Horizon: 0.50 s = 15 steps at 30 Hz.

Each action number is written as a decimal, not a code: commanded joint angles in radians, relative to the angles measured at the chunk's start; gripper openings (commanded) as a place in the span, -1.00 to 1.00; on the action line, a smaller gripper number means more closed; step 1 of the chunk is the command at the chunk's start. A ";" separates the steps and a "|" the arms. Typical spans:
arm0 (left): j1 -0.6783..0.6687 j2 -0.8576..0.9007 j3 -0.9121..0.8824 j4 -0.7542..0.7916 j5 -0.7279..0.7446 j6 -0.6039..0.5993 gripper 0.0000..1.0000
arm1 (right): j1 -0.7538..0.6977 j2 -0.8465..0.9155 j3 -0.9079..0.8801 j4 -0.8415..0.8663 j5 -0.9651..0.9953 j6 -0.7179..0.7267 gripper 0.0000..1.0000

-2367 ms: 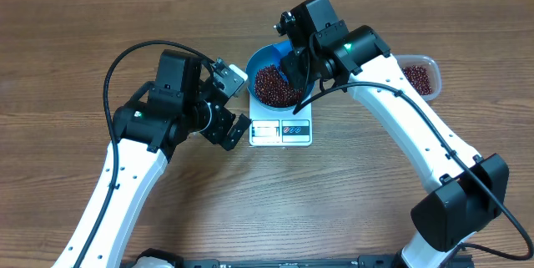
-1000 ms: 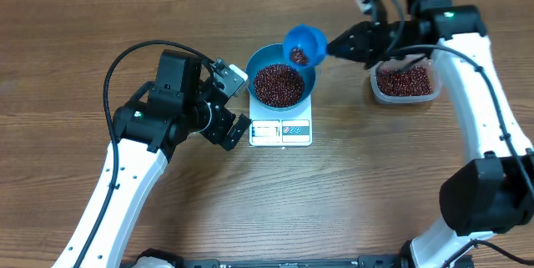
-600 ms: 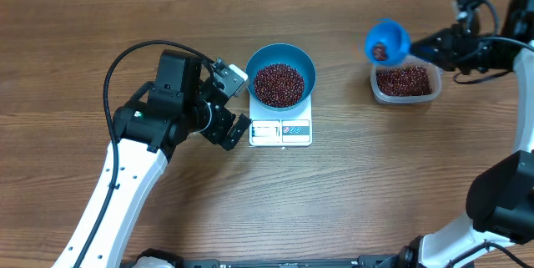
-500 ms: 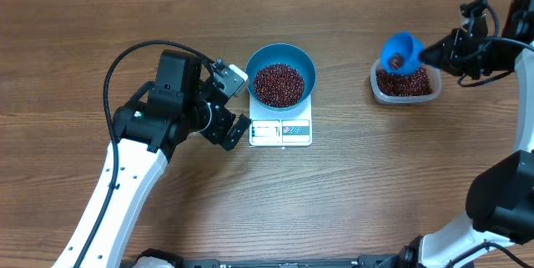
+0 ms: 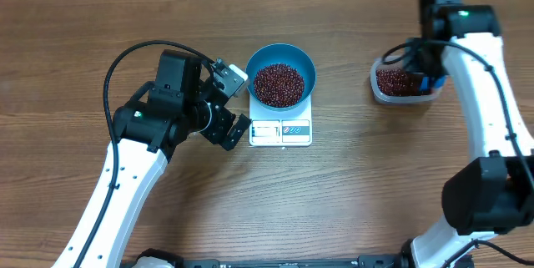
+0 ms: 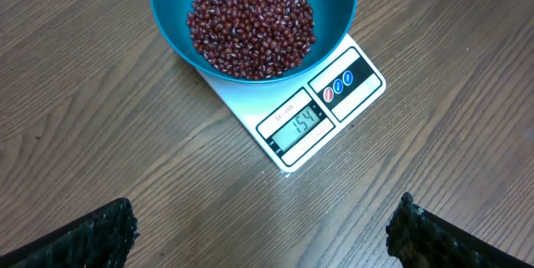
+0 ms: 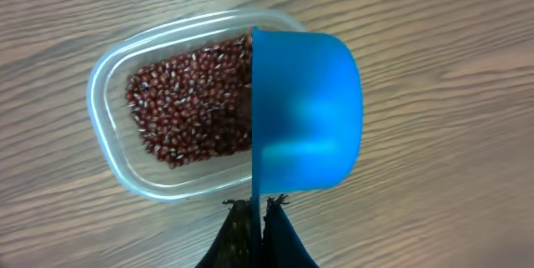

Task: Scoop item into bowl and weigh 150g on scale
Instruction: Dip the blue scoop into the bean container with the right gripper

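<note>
Bowl [image 5: 309,67]: beans [image 5: 279,83] loaded, set on scale [image 5: 281,132].
Display [image 6: 298,123]: 154; slight excess judged.
Left tool [image 6: 263,235]: apart.
Right tool [image 7: 259,209]: clamped on scoop [image 7: 307,113].

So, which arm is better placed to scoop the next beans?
Right. The right gripper is shut on the scoop, which is over the tub of beans. The left gripper is open and empty, beside the scale.

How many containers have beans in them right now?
2: the blue bowl on the scale, and the clear tub on the table's right. The tipped scoop hides its inside.
</note>
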 commanded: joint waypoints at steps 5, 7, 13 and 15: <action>-0.002 0.008 -0.004 0.002 0.015 -0.018 1.00 | 0.100 -0.011 0.033 -0.013 0.204 0.076 -0.93; -0.002 0.008 -0.004 0.002 0.015 -0.018 1.00 | 0.100 -0.011 0.033 -0.011 0.198 0.076 -0.93; -0.002 0.008 -0.004 0.002 0.015 -0.018 1.00 | 0.100 -0.012 0.076 -0.015 -0.010 -0.023 -0.93; -0.002 0.008 -0.004 0.002 0.015 -0.018 1.00 | 0.100 -0.014 0.159 -0.030 -0.153 -0.070 -0.93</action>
